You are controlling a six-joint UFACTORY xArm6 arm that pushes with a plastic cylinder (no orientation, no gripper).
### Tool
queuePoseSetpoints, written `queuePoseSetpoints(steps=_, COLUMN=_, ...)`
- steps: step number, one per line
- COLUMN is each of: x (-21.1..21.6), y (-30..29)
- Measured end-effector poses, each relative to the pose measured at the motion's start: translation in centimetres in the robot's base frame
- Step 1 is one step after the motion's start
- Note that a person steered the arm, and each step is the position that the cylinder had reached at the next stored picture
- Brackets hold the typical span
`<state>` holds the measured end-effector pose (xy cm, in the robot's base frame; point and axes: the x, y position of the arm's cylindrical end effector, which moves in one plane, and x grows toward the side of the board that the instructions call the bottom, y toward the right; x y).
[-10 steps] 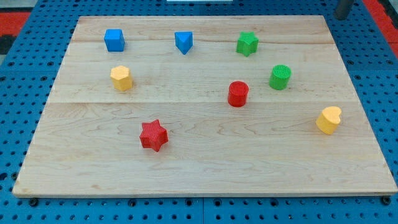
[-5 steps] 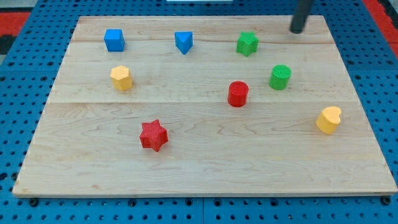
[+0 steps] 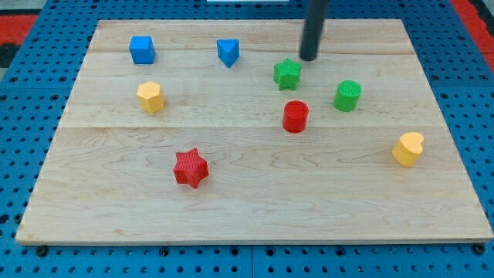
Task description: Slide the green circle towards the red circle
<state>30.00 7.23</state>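
The green circle [image 3: 347, 96] stands on the wooden board, right of centre. The red circle [image 3: 295, 116] stands a short way to its lower left, with a gap between them. My tip [image 3: 309, 58] is on the board near the view's top. It is up and to the left of the green circle and just up and right of the green star [image 3: 287, 74]. The tip does not touch the green circle.
On the board [image 3: 247, 216] also stand a blue cube [image 3: 142, 49], a blue triangular block [image 3: 228, 52], a yellow hexagon [image 3: 150, 97], a red star [image 3: 191, 168] and a yellow heart-like block [image 3: 407, 149]. Blue pegboard surrounds the board.
My tip has moved from the view's top right leftwards and down. The green star has slid down and left, closer to the red circle. The green circle has not moved.
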Motion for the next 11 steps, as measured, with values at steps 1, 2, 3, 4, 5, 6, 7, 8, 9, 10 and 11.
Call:
queuePoseSetpoints(steps=1, x=4.4, y=-3.3)
queuePoseSetpoints(steps=2, x=6.3, y=-3.3)
queuePoseSetpoints(steps=3, x=2.7, y=1.0)
queuePoseSetpoints(steps=4, x=2.6, y=8.5)
queuePoseSetpoints(steps=5, x=2.6, y=13.9)
queuePoseSetpoints(steps=6, x=7.6, y=14.0)
queuePoseSetpoints(steps=7, x=9.0, y=8.7)
queuePoseSetpoints(steps=8, x=8.5, y=3.2)
queuePoseSetpoints(steps=9, x=5.9, y=2.9)
queuePoseSetpoints(steps=10, x=6.4, y=2.0)
queuePoseSetpoints(steps=11, x=6.5, y=2.6)
